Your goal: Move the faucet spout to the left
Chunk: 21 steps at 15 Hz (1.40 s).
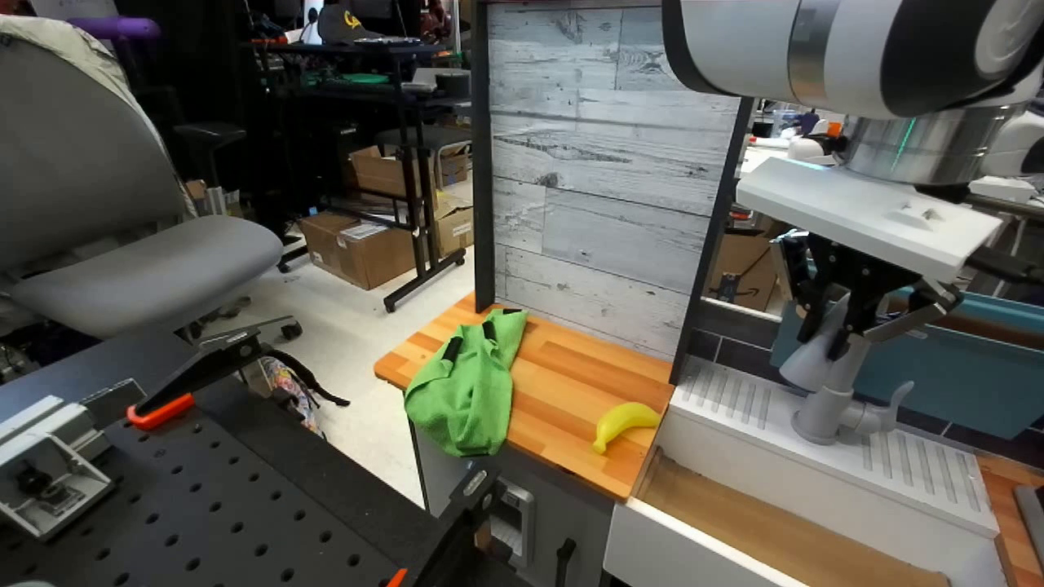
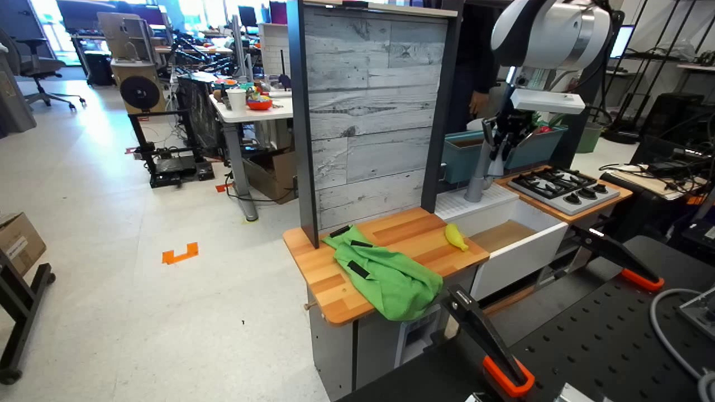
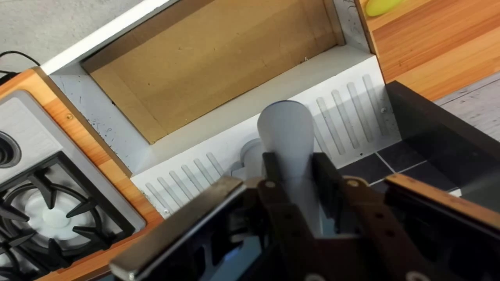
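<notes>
Faucet spout [image 3: 286, 130] is right between my fingers [image 3: 327, 171], rising off the ribbed white ledge [image 1: 730, 399] behind the sink [image 1: 693, 550], wide mouth [image 3: 283, 110] aimed toward the sink. Going by looks, it's a stiff, hollow plastic tube: pretty light, smooth enough to slip a bit, probably not super fragile, but I wouldn't crank on it. Figure it swivels on the little grey base [image 1: 820, 424], so I'd hold the narrower neck behind the mouth and swing it sideways, no lifting. And that's about where I've got it: my gripper [image 3: 295, 162] looks clamped on that neck, fingers parted only as wide as the tube, with no gap I can spot on either side in the wrist view. It's too dark down there to see exactly where they touch, and how hard I'm squeezing I honestly can't tell.
</notes>
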### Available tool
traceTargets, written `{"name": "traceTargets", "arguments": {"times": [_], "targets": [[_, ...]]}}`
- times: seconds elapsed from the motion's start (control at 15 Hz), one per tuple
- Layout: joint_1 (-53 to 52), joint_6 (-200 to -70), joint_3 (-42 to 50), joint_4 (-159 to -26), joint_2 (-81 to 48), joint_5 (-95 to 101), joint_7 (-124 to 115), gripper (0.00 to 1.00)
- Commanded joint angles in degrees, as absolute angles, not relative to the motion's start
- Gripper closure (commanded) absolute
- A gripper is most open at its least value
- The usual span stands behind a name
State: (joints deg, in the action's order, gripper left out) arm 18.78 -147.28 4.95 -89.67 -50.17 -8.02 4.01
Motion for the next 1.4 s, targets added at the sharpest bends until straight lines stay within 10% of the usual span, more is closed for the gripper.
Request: {"name": "traceTargets", "arguments": {"times": [0.0, 1.33], "targets": [[18.02, -144.73, 3.19, -87.78, -50.88, -9.67, 1.62, 0.93], [17.58, -140.49, 0.5, -79.81, -53.93, -14.6, -7.7, 0.93]]}}
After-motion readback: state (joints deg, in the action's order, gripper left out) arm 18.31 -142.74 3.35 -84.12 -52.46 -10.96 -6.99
